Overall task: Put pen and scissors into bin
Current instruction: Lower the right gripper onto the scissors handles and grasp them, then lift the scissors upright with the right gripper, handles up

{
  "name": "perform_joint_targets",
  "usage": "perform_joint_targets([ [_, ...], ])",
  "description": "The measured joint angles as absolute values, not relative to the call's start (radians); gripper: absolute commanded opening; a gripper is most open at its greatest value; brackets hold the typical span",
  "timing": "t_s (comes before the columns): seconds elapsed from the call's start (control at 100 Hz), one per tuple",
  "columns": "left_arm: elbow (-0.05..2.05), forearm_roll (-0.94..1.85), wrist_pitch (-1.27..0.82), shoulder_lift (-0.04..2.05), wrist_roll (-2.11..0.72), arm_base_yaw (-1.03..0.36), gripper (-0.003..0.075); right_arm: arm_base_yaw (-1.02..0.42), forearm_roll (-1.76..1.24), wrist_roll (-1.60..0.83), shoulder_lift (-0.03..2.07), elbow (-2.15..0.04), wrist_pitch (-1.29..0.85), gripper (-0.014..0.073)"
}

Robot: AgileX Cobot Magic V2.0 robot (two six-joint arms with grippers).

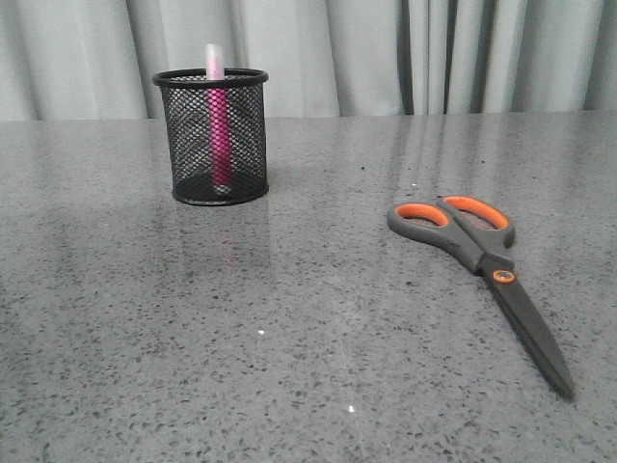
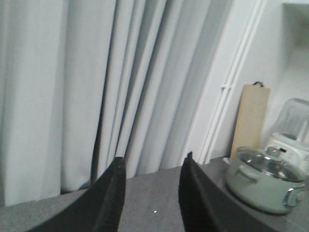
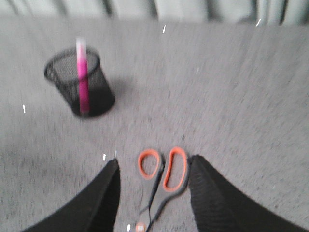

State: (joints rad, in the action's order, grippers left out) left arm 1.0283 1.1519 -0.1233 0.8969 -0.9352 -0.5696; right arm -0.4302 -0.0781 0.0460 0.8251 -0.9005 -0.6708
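Scissors (image 1: 480, 260) flat, well apart from bin (image 1: 212, 135); pen (image 1: 218, 125) inside.

The right gripper (image 3: 153, 166) hangs above the grey table (image 3: 231, 96), its two dark fingers (image 3: 104, 198) spread wide. Between them lie the scissors (image 3: 161, 181) — orange-lined handles plain, blades blurred and seemingly closed. Well apart stands the bin (image 3: 79, 84), the pen (image 3: 82, 79) upright inside, its pale tip above the rim.

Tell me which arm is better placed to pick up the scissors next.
The right. Its open gripper frames the scissors lying on the table, while the left gripper faces curtains and a pot. The pen already stands in the bin.
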Motion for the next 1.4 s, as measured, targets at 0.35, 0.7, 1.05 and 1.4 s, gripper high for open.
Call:
perform_joint_targets([
  [0.35,0.872,1.146,-0.163,0.587,-0.935,-0.573,0.0211,-0.54,-0.03,0.171,1.259,-1.076,-0.991,0.0411],
  [0.7,0.825,1.148,-0.166,0.521,-0.935,-0.573,0.0211,-0.544,-0.039,0.218,1.37,-1.08,-1.028,0.0434],
  [1.05,0.824,1.158,-0.168,0.521,-0.935,-0.573,0.0211,-0.544,-0.045,0.257,1.486,-1.08,-0.98,0.0372],
  [1.4,0.824,1.175,-0.171,0.521,-0.935,-0.573,0.0211,-0.544,-0.021,0.266,1.561,-1.105,-0.97,0.0014],
])
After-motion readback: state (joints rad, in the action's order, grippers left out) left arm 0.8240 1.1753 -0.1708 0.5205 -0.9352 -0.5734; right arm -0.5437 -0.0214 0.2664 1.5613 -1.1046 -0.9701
